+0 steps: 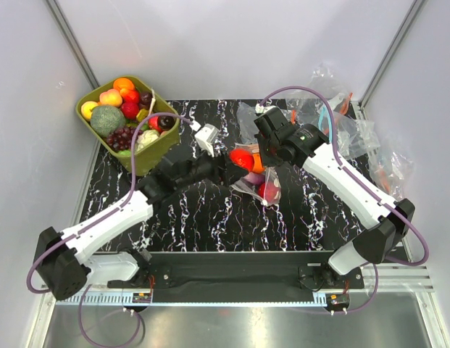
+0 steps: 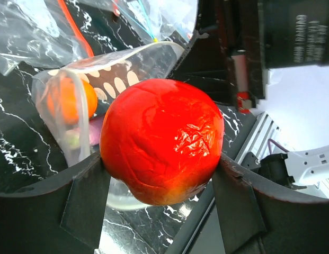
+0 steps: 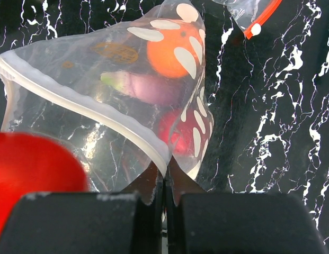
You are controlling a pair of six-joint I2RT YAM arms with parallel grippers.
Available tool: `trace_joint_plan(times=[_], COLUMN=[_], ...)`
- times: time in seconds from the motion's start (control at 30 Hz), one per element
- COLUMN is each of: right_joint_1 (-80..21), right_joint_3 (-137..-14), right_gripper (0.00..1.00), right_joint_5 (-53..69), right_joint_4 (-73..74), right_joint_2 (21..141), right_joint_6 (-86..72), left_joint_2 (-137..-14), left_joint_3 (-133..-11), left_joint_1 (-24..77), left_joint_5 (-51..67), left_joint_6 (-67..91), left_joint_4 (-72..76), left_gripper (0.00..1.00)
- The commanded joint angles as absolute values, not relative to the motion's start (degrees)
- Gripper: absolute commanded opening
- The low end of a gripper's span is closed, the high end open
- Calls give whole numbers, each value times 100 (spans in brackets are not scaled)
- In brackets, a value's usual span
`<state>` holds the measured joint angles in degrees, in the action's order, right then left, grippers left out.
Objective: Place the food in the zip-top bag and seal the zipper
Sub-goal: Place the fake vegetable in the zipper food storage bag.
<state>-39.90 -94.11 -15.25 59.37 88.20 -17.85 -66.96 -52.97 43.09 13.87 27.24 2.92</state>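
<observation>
1. White lettering runs along the black housing (image 2: 299, 32) above and right of the left gripper (image 2: 160, 180), too blurred to read.
2. A brownish oval print on the zip-top bag (image 3: 100, 100), ahead of the right gripper (image 3: 164, 182), is illegible.

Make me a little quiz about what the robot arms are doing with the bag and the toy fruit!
1. True or false: the left pincer holds a red fruit.
2. Pick one: what does the right pincer pinch? A a spoon, B the edge of the dotted bag, C a cup.
3. Fill in: the ball-shaped fruit deepest in the bag is coloured ___.
Key: 1 true; 2 B; 3 orange.
</observation>
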Motion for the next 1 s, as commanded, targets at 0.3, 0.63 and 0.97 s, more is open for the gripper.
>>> trace_joint_plan(times=[0.3, 0.63, 0.97], right_joint_1=[-3946, -3938, -3920], right_joint_3=[-9475, -9448, -9237], right_gripper=[0, 0, 0], right_joint_5=[-1389, -1450, -1327], right_joint_4=[5669, 5625, 5528], right_joint_2=[8666, 8675, 8552], right_joint_6=[-1881, -1837, -1837], left_joint_2=[-7708, -7260, -7488], left_joint_3=[-6477, -6749, -7784], left_joint_1=[4359, 4342, 2298], left_joint_5=[932, 730, 449], left_joint_6=[2347, 2040, 1688], left_joint_4=[-677, -1203, -2240], left_gripper=[88, 99, 99])
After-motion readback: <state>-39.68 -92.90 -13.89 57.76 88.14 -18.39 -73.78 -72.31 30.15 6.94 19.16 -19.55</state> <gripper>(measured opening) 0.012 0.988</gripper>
